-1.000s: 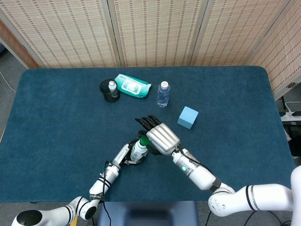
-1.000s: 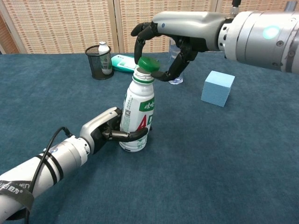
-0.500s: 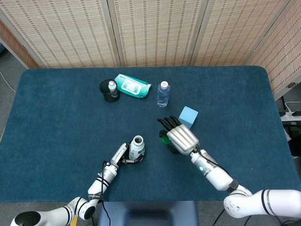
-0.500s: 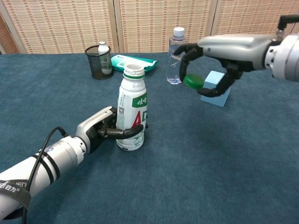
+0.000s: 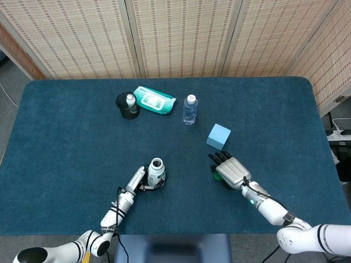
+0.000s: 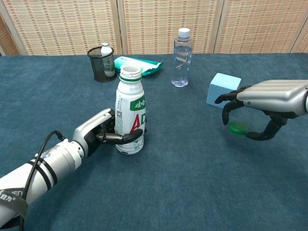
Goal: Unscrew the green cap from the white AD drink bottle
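Observation:
The white AD drink bottle [image 6: 129,120] stands upright with its mouth uncovered; from above it shows as an open neck [image 5: 157,171]. My left hand [image 6: 103,134] grips it low around the body, also seen in the head view [image 5: 140,179]. The green cap [image 6: 237,128] is off the bottle, far to its right. My right hand [image 6: 269,103] arches over the cap low by the cloth and pinches it between finger and thumb. In the head view only a green sliver of the cap [image 5: 218,176] shows under the right hand [image 5: 233,171].
A light blue cube [image 6: 223,89] sits just behind the right hand. A clear water bottle [image 6: 181,57], a green wipes pack [image 5: 155,100] and a black mesh cup [image 6: 102,64] holding a small bottle stand further back on the blue cloth table [image 5: 66,142].
The right hand lifted the green cap off the bottle, carried it right and lowered it near the cloth by the blue cube. The left hand drew the bottle slightly left.

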